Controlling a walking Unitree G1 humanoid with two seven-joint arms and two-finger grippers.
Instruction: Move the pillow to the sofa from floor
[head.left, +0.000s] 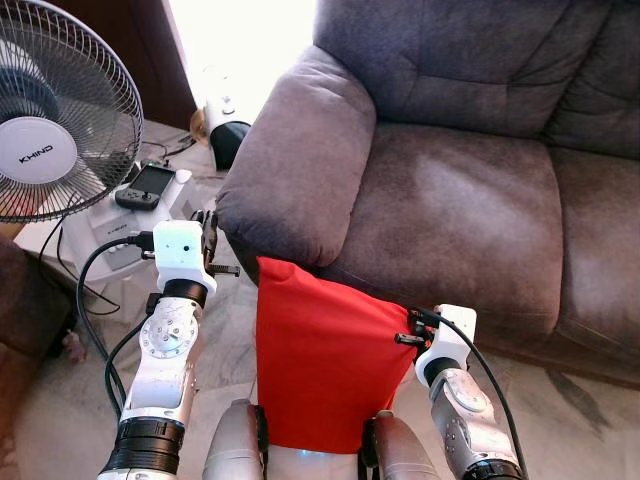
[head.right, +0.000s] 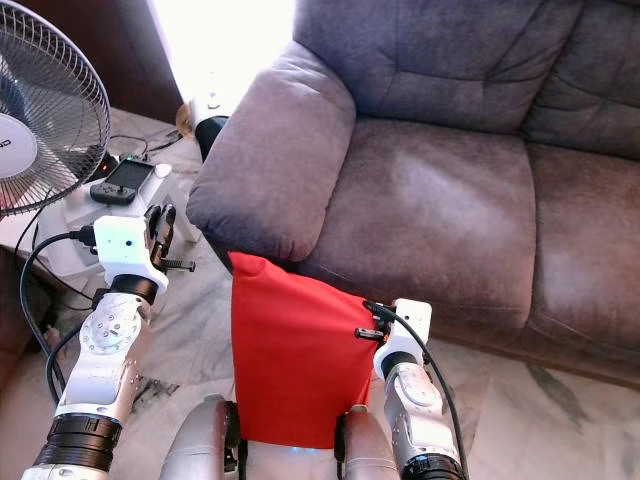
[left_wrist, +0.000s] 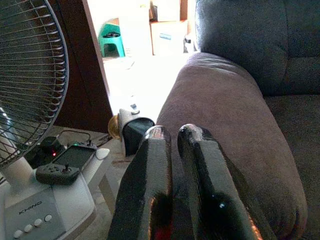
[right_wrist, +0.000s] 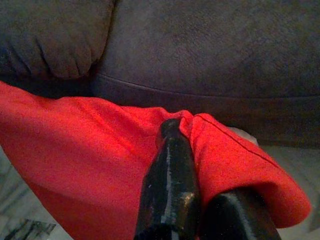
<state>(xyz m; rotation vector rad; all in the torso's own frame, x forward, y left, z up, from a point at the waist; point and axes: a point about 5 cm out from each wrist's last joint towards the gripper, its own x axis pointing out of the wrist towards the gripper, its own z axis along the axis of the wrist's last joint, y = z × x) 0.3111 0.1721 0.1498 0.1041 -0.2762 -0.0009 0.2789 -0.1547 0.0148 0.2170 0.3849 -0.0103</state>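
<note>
Pillow (head.left: 320, 355), red, is pinched at its corner by right tool (right_wrist: 192, 165); left tool (left_wrist: 172, 150) nearly closed, empty.

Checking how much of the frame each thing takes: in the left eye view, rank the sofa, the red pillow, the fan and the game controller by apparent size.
1. sofa
2. pillow
3. fan, partly cropped, so only roughly comparable to the pillow
4. controller

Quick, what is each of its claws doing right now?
Left gripper: shut, holding nothing.
Right gripper: shut on the red pillow.
</note>
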